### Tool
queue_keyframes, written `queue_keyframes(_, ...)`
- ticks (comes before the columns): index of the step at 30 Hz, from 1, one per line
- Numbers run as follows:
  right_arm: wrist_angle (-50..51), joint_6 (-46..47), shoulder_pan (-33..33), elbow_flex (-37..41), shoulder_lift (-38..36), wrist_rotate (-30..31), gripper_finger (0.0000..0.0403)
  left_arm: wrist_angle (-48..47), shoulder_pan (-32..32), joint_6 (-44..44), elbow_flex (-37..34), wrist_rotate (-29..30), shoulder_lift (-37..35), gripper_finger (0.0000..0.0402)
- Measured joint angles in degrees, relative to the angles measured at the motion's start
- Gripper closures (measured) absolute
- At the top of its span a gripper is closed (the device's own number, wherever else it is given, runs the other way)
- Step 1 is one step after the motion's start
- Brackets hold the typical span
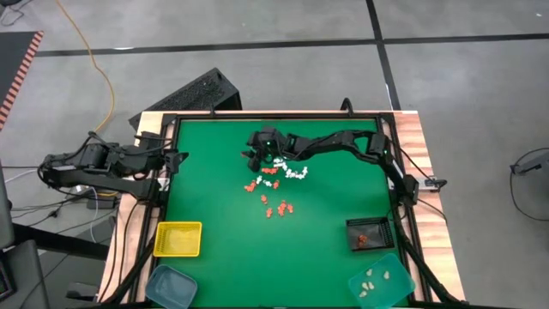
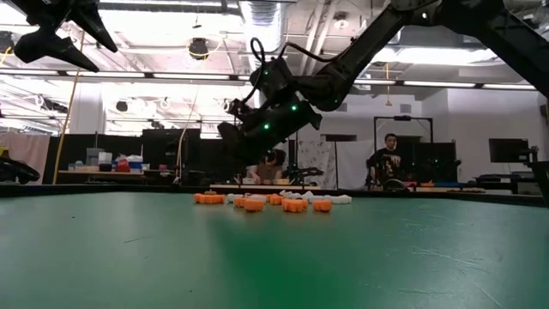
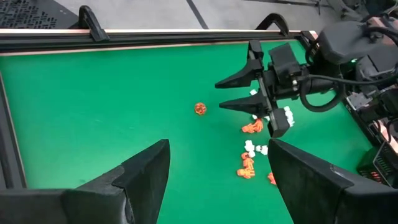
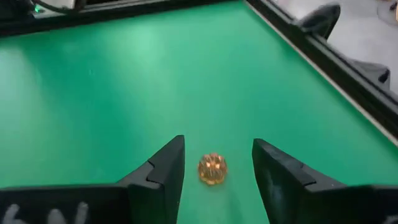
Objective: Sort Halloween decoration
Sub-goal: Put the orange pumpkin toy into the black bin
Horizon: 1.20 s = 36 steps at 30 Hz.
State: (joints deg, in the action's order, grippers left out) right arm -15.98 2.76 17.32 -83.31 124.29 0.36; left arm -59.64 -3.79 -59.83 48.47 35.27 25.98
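Right pincer (image 4: pixel 217 163) short of orange trinket (image 4: pixel 212 168)

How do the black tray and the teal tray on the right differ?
Colour: the black tray is dark, the right teal tray blue-green.
Contents: the black tray holds orange-red trinkets, the teal tray holds cream ones.
Pose: the black tray lies square to the table edge, the teal tray is turned at an angle.
Position: the teal tray lies nearer the table's front corner.
Both are open, shallow and rectangular, on the right arm's side.
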Motion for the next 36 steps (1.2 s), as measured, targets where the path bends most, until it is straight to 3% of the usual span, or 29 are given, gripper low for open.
queue_keyframes(8,0.54,-0.24,-1.01,0.02,0.00,-0.06,0.0147,0.02,0.00,-0.49,0.00,0.08,0.00,0.0141)
queue_keyframes(15,0.85,-3.23,-2.36,-0.17,0.00,6.18,0.0143,0.01,0.00,-0.83,0.00,0.13,0.00,0.0141)
queue_keyframes(19,2.17,-3.69,-2.17,-2.92,1.14,6.63,0.0143,0.02,0.00,-0.85,0.00,0.13,0.00,0.0141)
queue_keyframes(26,12.94,-1.92,-1.88,-10.47,4.68,6.22,0.0143,0.00,0.00,-0.96,0.00,0.16,0.02,0.0141)
queue_keyframes(36,12.34,-1.41,-1.85,-10.88,5.43,6.46,0.0143,-0.04,0.02,-0.88,0.00,1.09,0.01,0.0141)
